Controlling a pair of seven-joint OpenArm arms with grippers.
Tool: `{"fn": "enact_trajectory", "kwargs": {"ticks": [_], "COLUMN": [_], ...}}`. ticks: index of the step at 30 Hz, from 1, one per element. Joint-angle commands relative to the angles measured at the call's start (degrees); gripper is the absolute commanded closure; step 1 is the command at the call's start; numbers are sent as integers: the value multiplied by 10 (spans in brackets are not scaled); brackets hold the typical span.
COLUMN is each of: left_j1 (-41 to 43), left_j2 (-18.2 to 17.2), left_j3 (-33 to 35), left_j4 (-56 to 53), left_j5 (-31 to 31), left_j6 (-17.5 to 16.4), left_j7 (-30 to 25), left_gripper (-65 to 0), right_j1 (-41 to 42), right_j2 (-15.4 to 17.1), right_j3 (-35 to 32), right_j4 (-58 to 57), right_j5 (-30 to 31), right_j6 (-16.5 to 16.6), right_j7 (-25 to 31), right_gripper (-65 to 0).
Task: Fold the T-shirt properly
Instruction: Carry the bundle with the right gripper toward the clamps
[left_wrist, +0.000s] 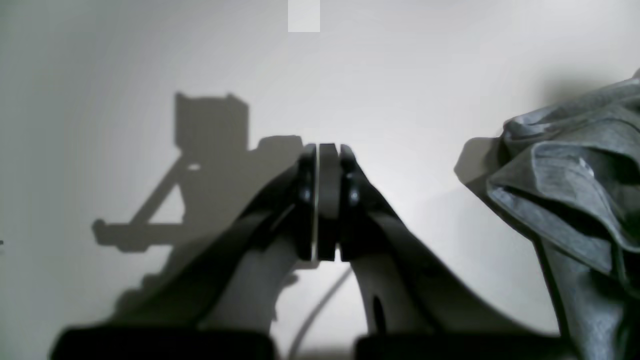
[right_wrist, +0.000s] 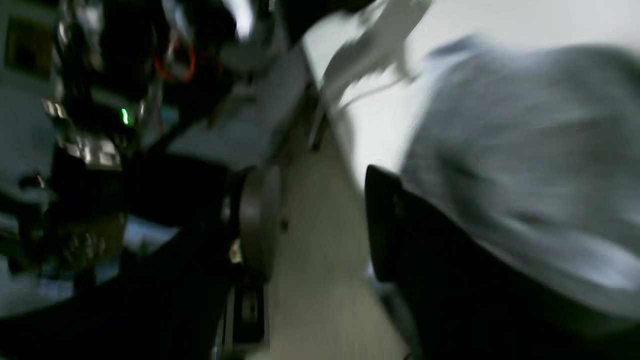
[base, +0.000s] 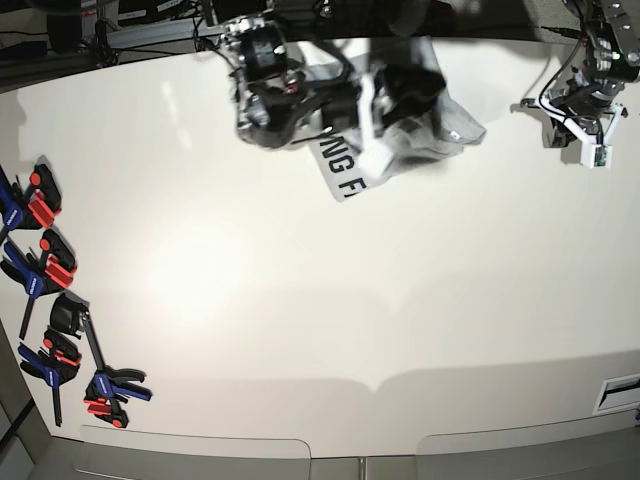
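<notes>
Both arms look barely started: the T-shirt (base: 400, 130) sits bunched at the counter's (base: 320, 300) far edge, right pincer (right_wrist: 320, 220) spread beside it, left pincer (left_wrist: 327, 200) pressed together, so next probably grabbing and spreading it flat.

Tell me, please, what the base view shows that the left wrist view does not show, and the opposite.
Only the base view shows the clamps at the table's edge, the black lettering on the T-shirt, and the right arm over the shirt. Only the left wrist view shows the left hand up close, its jaws pressed together and holding nothing. Both show the crumpled grey T-shirt and the white table.
</notes>
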Motion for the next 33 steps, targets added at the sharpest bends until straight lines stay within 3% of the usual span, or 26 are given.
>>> {"fn": "enact_trajectory", "kwargs": {"ticks": [1,6,9,15,22,25,28,31,33], "left_j1": [-1,-1,-1,-1,-1,-1,-1,-1,-1], "left_j2": [-7,-7,-7,-7,-7,-7,-7,-7,-7], "left_j3": [-3,-3,-3,-3,-3,-3,-3,-3,-3], "left_j4": [11,11,11,11,11,11,12,13,14], "left_j5": [-5,-5,-5,-5,-5,-17,-68,-151,-240], "left_j6": [-2,-2,-2,-2,-2,-2,-35,-97,-145], "left_j7": [-13,-13,-14,-14,-14,-14,-13,15,61], "left_gripper": [0,0,0,0,0,0,0,0,0], "right_j1": [6,6,6,16,74,114,152,183,202], "right_j2": [-5,-4,-4,-4,-5,-5,-5,-5,-4], "right_j3": [-16,-82,-103,-103,-94,-59,4,85,133], "right_j4": [10,10,10,10,20,20,20,20,20], "right_j5": [18,26,74,174,189,152,45,-81,-155], "right_j6": [5,5,5,5,5,5,5,5,5], "right_j7": [9,9,9,9,9,9,9,18,47], "right_gripper": [-264,-264,-264,-263,-260,-173,0,0,0]}}
